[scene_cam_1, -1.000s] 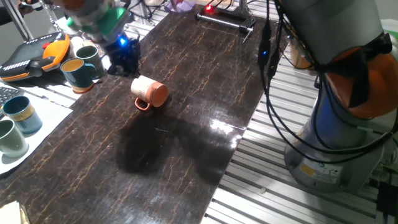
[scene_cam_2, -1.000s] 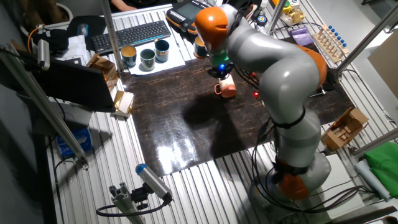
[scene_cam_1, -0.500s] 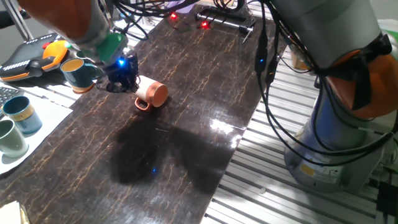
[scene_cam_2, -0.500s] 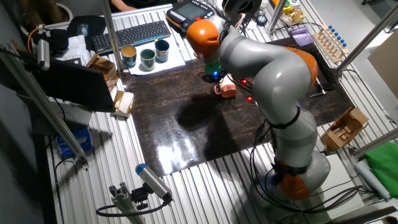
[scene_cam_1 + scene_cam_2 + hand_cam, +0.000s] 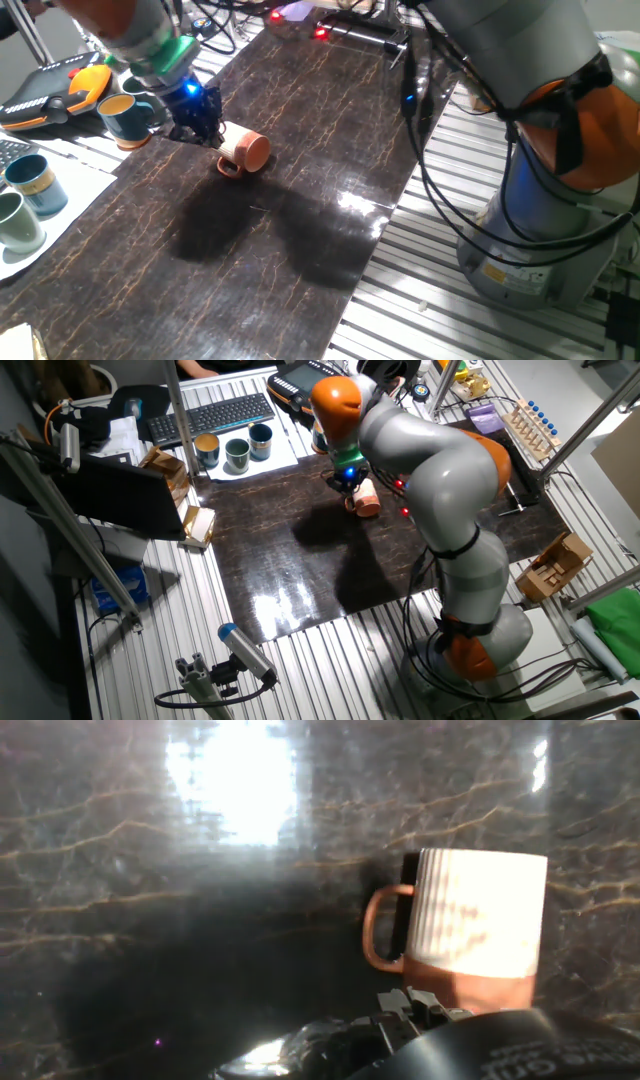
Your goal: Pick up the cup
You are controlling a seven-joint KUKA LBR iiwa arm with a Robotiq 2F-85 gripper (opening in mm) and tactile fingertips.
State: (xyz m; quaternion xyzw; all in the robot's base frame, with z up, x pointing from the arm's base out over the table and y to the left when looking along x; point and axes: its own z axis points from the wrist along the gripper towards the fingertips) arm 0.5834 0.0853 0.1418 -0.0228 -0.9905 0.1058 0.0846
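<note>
The cup (image 5: 245, 150) lies on its side on the dark marble-look tabletop (image 5: 300, 240), cream body with salmon-orange base and a loop handle (image 5: 229, 168) resting on the table. It also shows in the other fixed view (image 5: 366, 505). My gripper (image 5: 205, 130), black with a blue light, is low over the table right beside the cup's left end, either touching it or very close; the other fixed view shows the gripper too (image 5: 348, 482). In the hand view the cup (image 5: 475, 920) fills the right side, handle (image 5: 375, 930) to the left. My fingers are not clearly visible.
A dark teal mug (image 5: 128, 115) stands just left of my gripper. More mugs (image 5: 25, 185) sit on a white sheet at the left edge. An orange-black pendant (image 5: 50, 95) lies at back left. A keyboard (image 5: 210, 415) is behind the mugs. The arm's base (image 5: 540, 230) stands at the right.
My gripper has come down and shifted slightly sideways, staying by the cup's left end. The cup has not moved.
</note>
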